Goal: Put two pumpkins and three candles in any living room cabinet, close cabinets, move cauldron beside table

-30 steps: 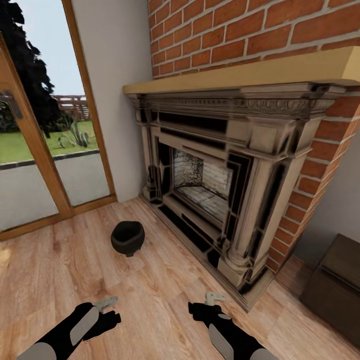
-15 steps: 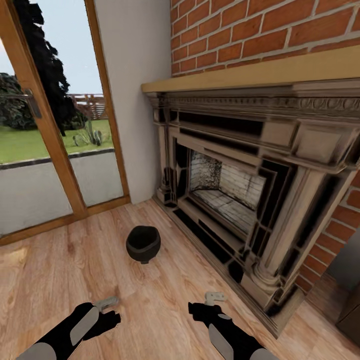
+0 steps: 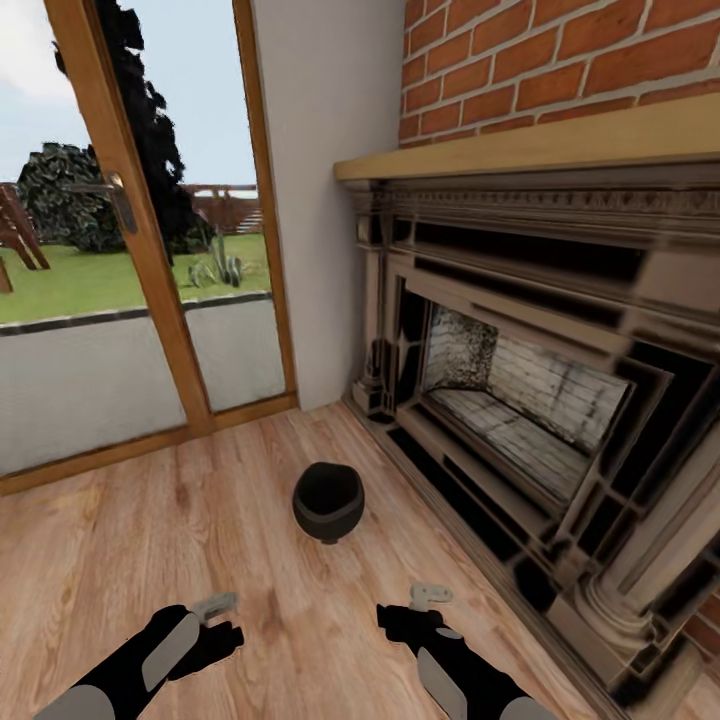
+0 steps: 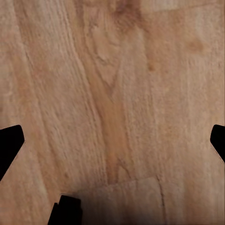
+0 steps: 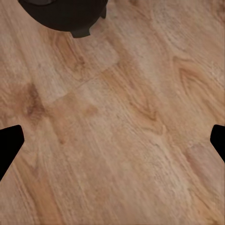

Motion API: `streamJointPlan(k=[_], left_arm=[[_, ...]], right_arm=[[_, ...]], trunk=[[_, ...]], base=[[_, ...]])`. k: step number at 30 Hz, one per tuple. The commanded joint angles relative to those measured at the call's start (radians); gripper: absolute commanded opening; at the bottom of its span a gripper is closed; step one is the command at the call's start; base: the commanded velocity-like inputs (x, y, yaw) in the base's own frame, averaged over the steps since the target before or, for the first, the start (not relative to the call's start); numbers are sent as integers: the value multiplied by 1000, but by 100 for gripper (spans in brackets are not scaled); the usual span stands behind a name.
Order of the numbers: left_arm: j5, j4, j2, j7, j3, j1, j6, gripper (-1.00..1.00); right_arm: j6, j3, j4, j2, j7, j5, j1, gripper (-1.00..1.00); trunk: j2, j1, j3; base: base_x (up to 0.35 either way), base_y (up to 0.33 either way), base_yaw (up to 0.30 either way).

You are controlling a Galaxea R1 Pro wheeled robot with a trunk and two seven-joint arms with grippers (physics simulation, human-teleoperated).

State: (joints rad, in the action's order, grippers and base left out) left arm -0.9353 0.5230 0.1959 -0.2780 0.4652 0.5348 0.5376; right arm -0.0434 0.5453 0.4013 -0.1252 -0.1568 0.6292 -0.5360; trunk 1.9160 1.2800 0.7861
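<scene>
1. Nearest the camera in the head view, the left gripper and the right gripper hang low over the wooden floor, each on a black forearm with a grey panel; they sit apart from one another and neither touches anything.
2. In the left wrist view the dark fingertips stand at opposite edges of the picture, so the jaws are spread wide with bare plank between them; the right wrist view shows the same wide spread, its fingertips framing bare floor.
3. Just ahead of the grippers, between them and a little nearer the right one's line, the cauldron stands upright on the floor, black, round-bellied, mouth up; its underside and a small foot show at the edge of the right wrist view.
4. To the cauldron's right, close but apart from it, runs the dark base of the fireplace, with a pale mantel shelf above and red brick wall behind.
5. Farther off on the left stands a wood-framed glass door with a handle; beyond it lie paving, grass and dark trees.
</scene>
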Motion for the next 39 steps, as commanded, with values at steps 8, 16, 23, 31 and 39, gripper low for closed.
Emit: streamJointPlan(k=[8,16,23,31,39], left_arm=[[-7,2,-4,-9,7,1,1,100],[-4,2,-8,-9,7,1,1,100],[-3,2,-9,-9,7,1,1,100],[-2,-5,-10,-9,8,1,-11,100],[4,107,-38,-20,11,5,52,100]], right_arm=[[-4,8,2,1,-12,6,-1,100],[-3,8,2,1,-9,6,-1,100],[-3,8,2,1,-9,6,-1,100],[-11,6,4,1,-15,12,-1,100],[-345,-42,65,5,-83,18,-8,100]], trunk=[[0,0,1],[0,0,1],[0,0,1],[0,0,1],[0,0,1]], base=[[291,189,8],[302,159,0],[311,111,0],[319,-53,0],[308,-51,0]])
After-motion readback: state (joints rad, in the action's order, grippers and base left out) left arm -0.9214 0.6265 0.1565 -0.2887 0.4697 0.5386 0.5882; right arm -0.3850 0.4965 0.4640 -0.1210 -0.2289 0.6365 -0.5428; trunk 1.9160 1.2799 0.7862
